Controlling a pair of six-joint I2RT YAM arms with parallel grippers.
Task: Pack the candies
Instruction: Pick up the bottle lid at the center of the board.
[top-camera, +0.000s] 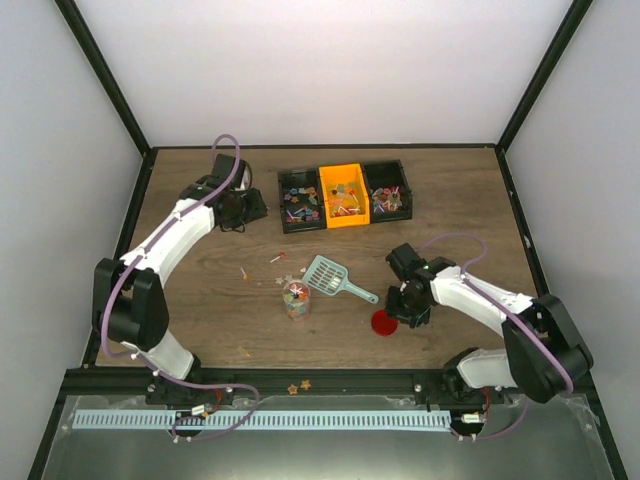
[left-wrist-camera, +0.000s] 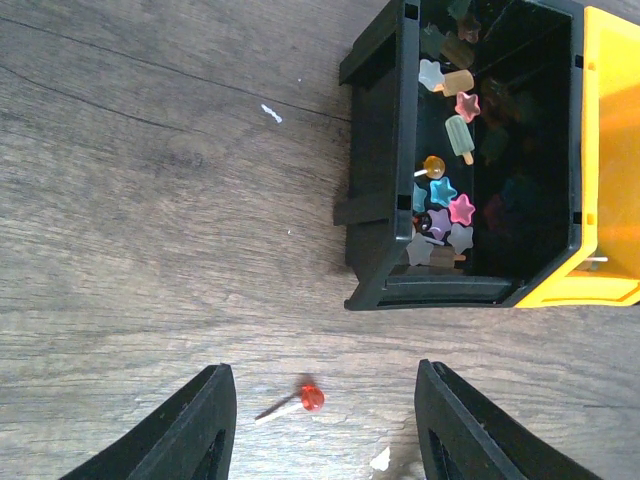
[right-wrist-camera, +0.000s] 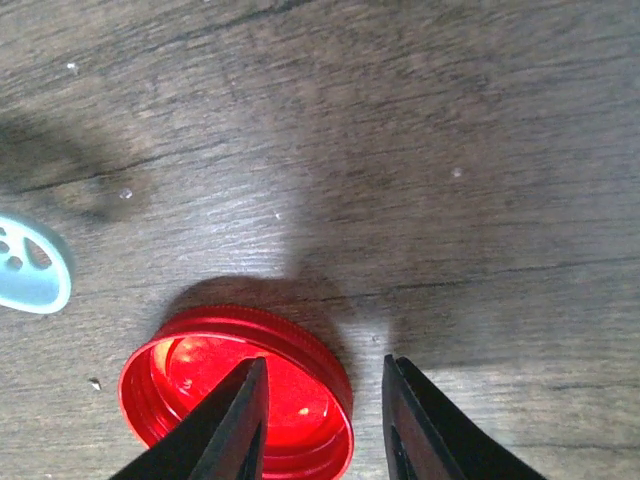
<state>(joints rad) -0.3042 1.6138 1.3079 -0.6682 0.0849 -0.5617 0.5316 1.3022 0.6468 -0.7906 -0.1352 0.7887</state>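
The candies are tiny coloured stars and lollipops. Many lie in the black bin (left-wrist-camera: 385, 150), shown as candies (left-wrist-camera: 450, 190) in the left wrist view, and others fill a small clear jar (top-camera: 295, 298) at mid-table. My left gripper (left-wrist-camera: 322, 385) is open just left of that bin, high over the wood, with one red lollipop (left-wrist-camera: 310, 398) lying loose on the wood, in view between its fingers. My right gripper (right-wrist-camera: 325, 365) is open astride the right rim of an upturned red lid (right-wrist-camera: 180, 370). One finger is inside the lid and the other is outside, a little off the rim.
Three bins stand in a row at the back: black (top-camera: 300, 198), yellow (top-camera: 345, 197), black (top-camera: 388, 197), all holding sweets. A teal scoop (top-camera: 333, 276) lies right of the jar. Stray sweets (top-camera: 277, 259) dot the wood, and two stars (top-camera: 299, 386) lie at the near edge.
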